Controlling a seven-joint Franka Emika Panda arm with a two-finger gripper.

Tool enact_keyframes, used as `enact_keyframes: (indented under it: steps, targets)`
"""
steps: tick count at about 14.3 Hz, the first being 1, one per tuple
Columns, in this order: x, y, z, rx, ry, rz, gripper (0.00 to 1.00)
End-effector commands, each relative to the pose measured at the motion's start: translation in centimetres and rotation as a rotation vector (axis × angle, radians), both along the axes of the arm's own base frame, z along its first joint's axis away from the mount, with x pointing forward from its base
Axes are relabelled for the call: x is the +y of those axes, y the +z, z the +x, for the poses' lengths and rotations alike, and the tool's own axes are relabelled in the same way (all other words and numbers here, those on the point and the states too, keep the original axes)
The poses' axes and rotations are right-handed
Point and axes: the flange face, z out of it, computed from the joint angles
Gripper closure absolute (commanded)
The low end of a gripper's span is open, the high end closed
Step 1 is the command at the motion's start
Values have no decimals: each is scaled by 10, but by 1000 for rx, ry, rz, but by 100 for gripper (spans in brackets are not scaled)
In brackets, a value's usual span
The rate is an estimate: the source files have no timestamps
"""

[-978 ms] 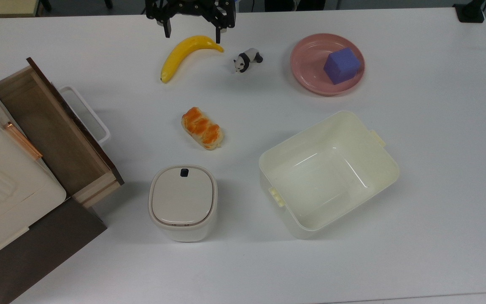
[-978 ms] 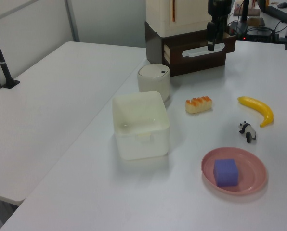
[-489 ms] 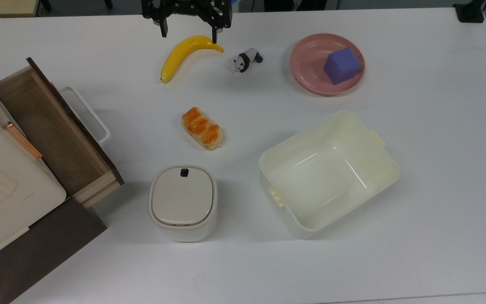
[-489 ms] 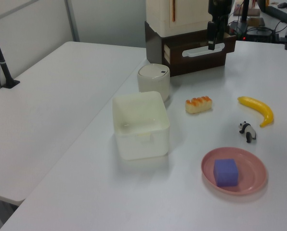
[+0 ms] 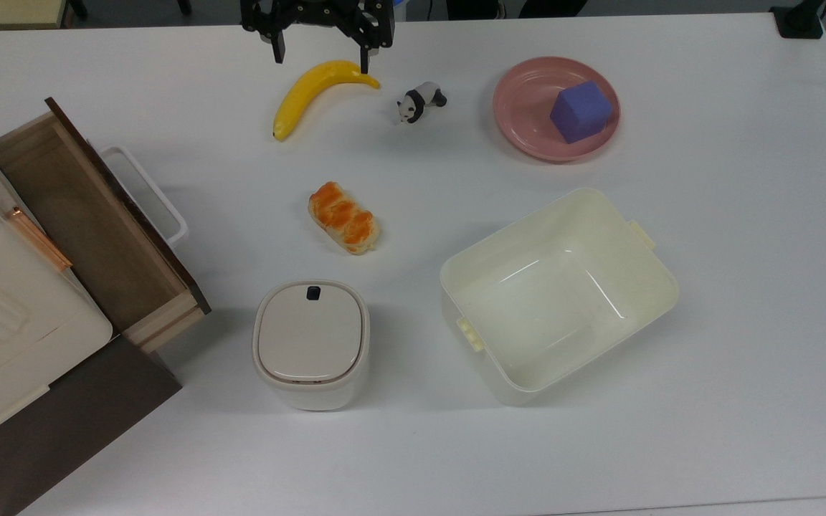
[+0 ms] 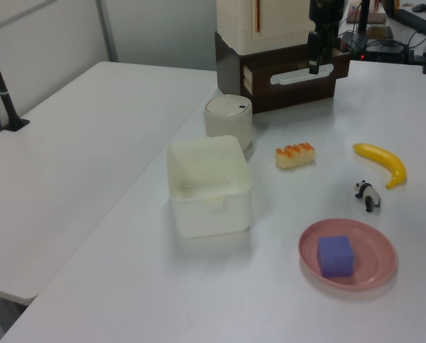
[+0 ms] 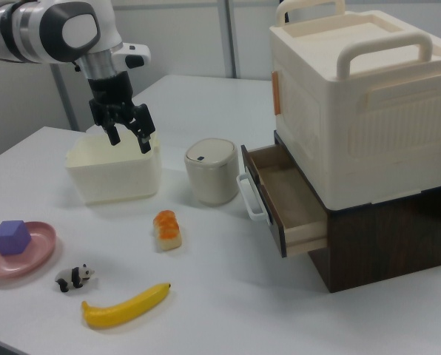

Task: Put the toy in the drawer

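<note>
The jaws stand wide apart and hold nothing; the gripper (image 5: 320, 51) hangs in the air above the table (image 5: 707, 444), fingers down, a stance fit for a grasp from above. In the top view it sits over the banana's (image 5: 315, 92) upper end, so it is not yet lined up with the toy (image 5: 421, 101), which stands on its four legs on the table, on the top view's right of the banana and apart from it. In the right view the gripper (image 7: 127, 129) is clearly high, with nothing between the fingers.

The toy is small and low, so the open spread probably leaves room to straddle its body; the banana tip nearby could be nudged if the descent is off to that side.

The plate (image 5: 520, 118) with the cube (image 5: 580, 110) lies further to the top view's right. The loaf (image 5: 343, 217), the lidded pot (image 5: 310, 342) and the bin (image 5: 635, 244) sit nearer the camera.

The drawer (image 5: 76, 215) is pulled out at the top view's left, bottom bare, ready to receive. The carry there would pass over the banana.
</note>
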Motion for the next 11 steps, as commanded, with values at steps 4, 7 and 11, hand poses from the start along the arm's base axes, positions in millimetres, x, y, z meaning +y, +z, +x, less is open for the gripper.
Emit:
enact_keyframes:
  steps: [4,7,11]
  targets:
    - [0,5,-1,2,-7,13,0]
    - [3,3,-1,6,-3,12,0]
    - [10,-4,1,3,12,11,0]
